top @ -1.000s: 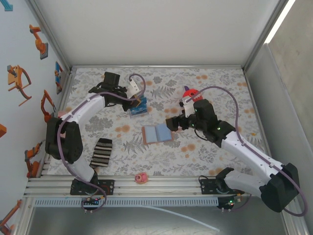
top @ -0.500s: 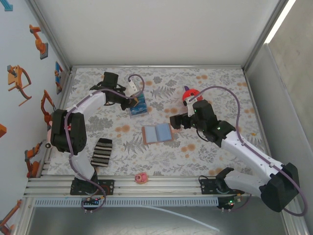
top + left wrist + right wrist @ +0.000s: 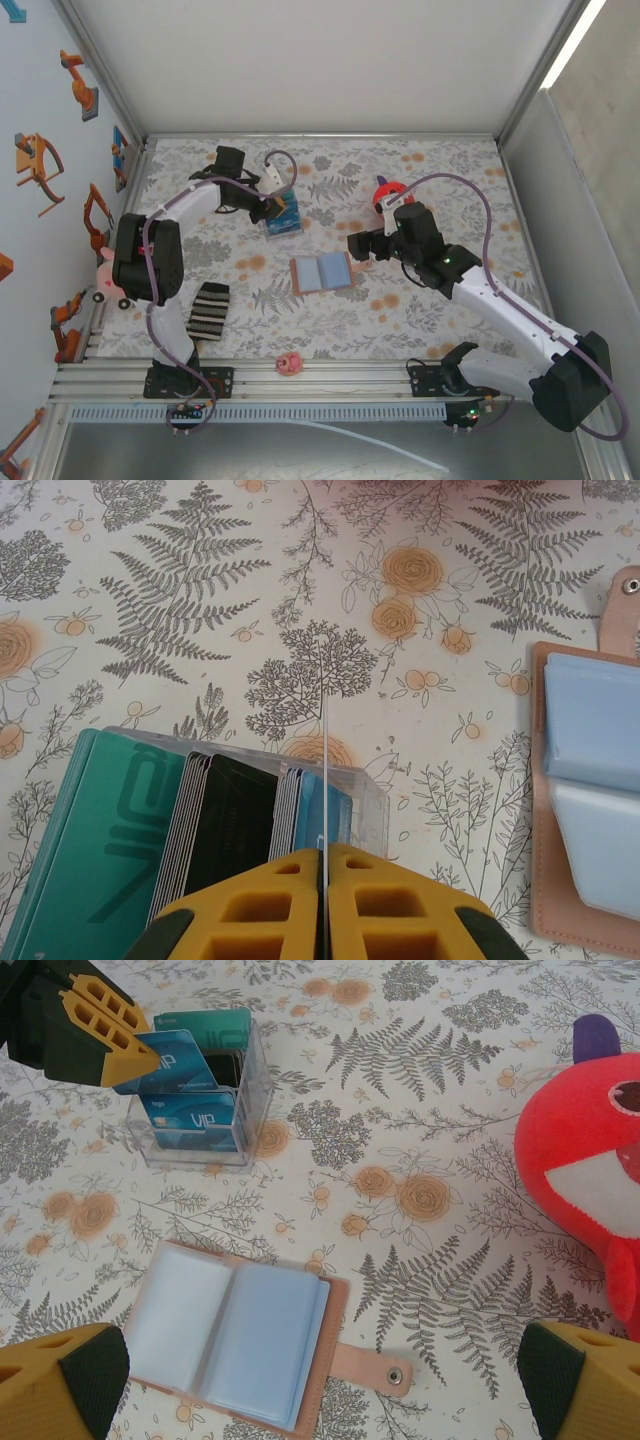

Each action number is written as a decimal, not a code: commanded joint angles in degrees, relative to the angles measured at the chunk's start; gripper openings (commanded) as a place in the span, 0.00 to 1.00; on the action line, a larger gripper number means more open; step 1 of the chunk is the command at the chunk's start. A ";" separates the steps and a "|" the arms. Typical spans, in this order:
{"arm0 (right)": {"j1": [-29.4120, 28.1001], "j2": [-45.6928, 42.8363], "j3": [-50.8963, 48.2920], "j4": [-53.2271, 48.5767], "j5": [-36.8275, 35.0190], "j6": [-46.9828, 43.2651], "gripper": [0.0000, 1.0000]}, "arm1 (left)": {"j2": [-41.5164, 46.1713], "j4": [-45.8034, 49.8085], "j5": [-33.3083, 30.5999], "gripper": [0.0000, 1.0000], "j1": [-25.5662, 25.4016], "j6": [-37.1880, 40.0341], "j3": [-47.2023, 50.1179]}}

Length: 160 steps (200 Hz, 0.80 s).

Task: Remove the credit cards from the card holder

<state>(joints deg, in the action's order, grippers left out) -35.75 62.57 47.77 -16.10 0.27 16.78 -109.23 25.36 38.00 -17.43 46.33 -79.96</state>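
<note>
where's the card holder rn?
Card holder lies open mid-table in top view, just left of the right hand, nearer than the clear card box.

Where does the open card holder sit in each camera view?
Top external: card holder at table centre, open.
Left wrist: card holder at right edge, cropped.
Right wrist: card holder lower left, open.
Shared landmark: clear box of cards.
</note>
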 commanded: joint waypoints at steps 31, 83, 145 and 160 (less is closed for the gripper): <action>0.24 0.10 1.52 -0.26 -1.53 1.21 0.99 | -2.67 5.77 2.82 0.10 0.25 4.71 -3.36; 0.24 0.36 1.70 -0.29 -1.48 1.25 0.99 | -4.44 6.97 2.15 0.10 0.21 5.12 -4.31; 0.24 0.46 1.80 -0.16 -1.24 1.37 0.99 | -6.24 6.98 0.48 0.12 0.23 4.96 -5.33; 0.24 0.50 1.80 -0.21 -1.15 1.38 0.99 | -6.42 7.28 0.19 0.12 0.25 4.91 -5.60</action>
<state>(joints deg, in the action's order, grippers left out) -35.75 62.74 47.77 -16.12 -0.10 17.21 -115.04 30.87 37.91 -17.43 49.82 -83.57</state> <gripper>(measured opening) 0.991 0.121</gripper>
